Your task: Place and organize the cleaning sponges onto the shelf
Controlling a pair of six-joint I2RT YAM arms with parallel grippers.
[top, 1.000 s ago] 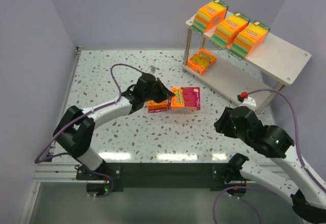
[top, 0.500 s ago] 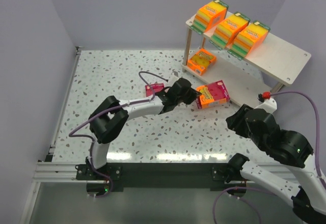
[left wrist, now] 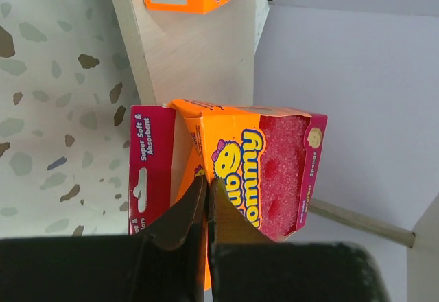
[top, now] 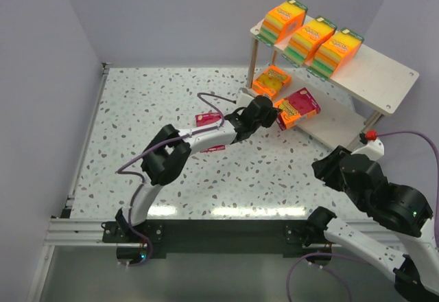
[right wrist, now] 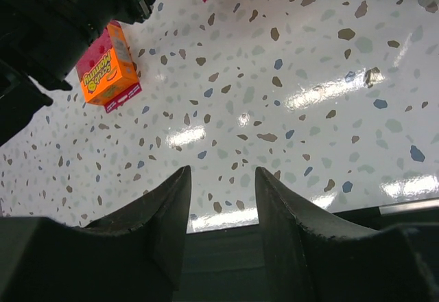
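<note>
Speckled table point(top: 137, 110); left tool point(left wrist: 207, 180) pinches pink sponge pack point(left wrist: 278, 171), right tool point(right wrist: 223, 178) stands parted.

Three thick orange packs point(top: 310, 40) rowed on shelf point(top: 384, 75) top board; flat orange pack point(top: 272, 81) on lower board; magenta pack point(top: 297, 108) tilted above it, in my left gripper point(left wrist: 207, 185).

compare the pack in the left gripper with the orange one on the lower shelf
The held pack has a magenta-pink front; the orange pack is orange and yellow. The held pack is pinched in the left gripper; the orange pack lies free on the shelf. Both are flat, labelled packs.
</note>
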